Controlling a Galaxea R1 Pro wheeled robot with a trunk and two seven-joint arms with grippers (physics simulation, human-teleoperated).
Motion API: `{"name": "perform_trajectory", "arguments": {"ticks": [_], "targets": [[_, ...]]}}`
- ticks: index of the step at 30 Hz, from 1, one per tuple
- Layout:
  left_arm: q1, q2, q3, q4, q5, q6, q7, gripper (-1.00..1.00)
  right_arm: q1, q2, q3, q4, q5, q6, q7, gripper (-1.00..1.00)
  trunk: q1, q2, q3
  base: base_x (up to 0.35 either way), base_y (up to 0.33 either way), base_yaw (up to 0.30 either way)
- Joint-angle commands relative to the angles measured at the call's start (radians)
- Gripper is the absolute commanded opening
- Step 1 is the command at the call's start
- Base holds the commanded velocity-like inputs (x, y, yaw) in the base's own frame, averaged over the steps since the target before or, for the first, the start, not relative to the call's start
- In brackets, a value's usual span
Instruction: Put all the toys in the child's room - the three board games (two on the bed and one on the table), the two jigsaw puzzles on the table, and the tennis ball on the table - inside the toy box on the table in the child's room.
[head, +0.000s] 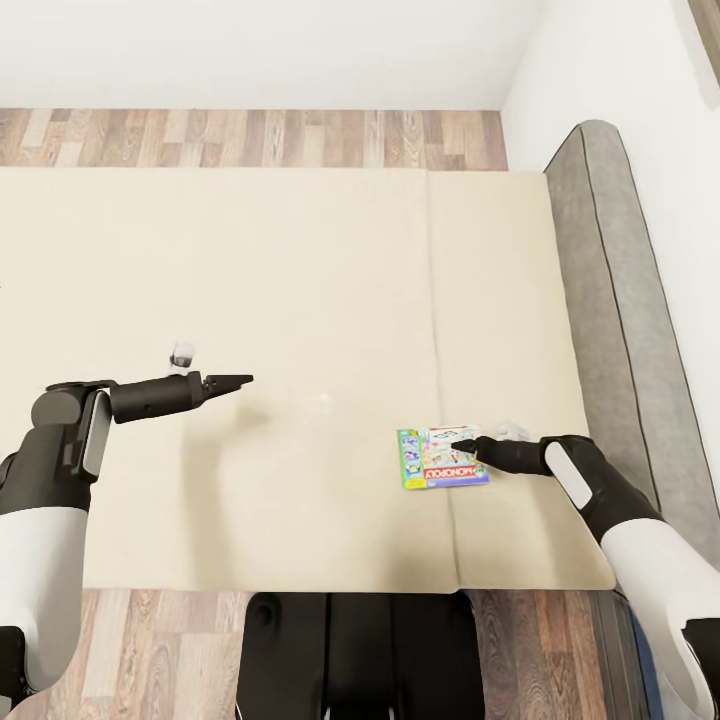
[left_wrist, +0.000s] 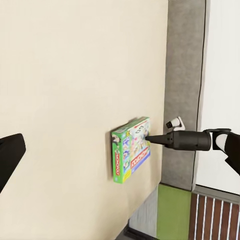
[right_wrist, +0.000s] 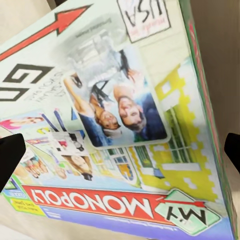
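Here one board game (head: 443, 458), a white-and-green "My Monopoly" box, lies flat on the beige sheet of the bed (head: 300, 300), near the headboard (head: 610, 300) side and toward the robot's edge. The right gripper (head: 466, 445) hangs low over the box's top face; its two dark fingertips (right_wrist: 10, 155) stand wide, at either edge of the right wrist view with the lid between them, holding nothing. The right arm reaches in bent from the headboard side. The left gripper (head: 245, 380) stretches level over bare sheet, well apart from the box; I cannot tell how its fingers stand. Beyond the bed lie the wood-plank floor (head: 250, 138) and a white wall (head: 260, 50).
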Motion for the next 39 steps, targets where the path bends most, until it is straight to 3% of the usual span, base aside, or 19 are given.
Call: {"name": "perform_trajectory", "arguments": {"ticks": [1,22,39], "targets": [[0.000,0.000,0.001,0.000,0.003,0.009,-0.001,1.00,0.000,-0.001,0.003,0.000,0.002,0.002,0.003,1.00,0.001,-0.002,-0.001,0.000,0.013,0.000],[0.001,0.000,0.002,0.000,0.003,-0.004,-0.001,1.00,0.000,-0.003,0.003,0.000,0.002,-0.011,0.003,1.00,0.001,-0.002,-0.001,0.000,0.021,0.000],[0.001,0.000,0.002,0.000,0.003,-0.004,0.001,1.00,0.000,-0.006,0.003,0.000,0.002,-0.012,0.031,1.00,0.001,-0.002,-0.001,0.000,0.157,0.000]]}}
